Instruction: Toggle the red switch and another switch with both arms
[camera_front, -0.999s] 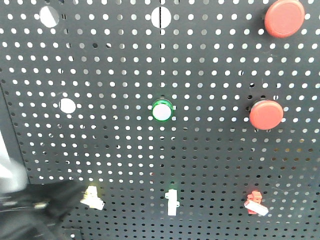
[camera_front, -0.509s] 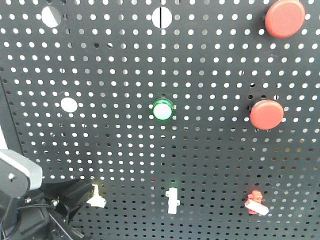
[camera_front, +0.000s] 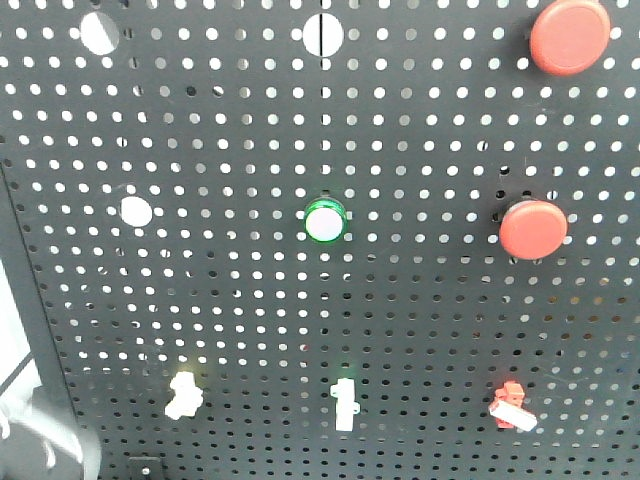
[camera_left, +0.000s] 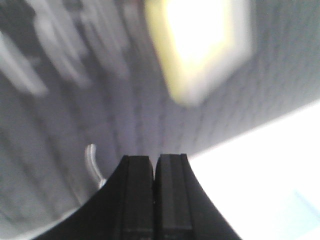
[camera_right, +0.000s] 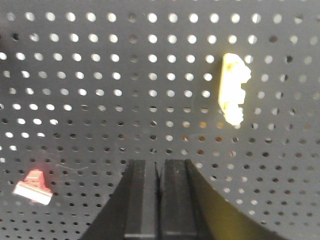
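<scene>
Since half a second ago my left arm has dropped away from the pale yellow switch (camera_front: 183, 394), low on the left of the pegboard (camera_front: 420, 300). I see my left hand (camera_left: 155, 164) closed and empty (that view is badly blurred). My right hand (camera_right: 160, 167) is also closed on nothing, clear of the red switch (camera_front: 511, 405) at the board's lower right.
</scene>
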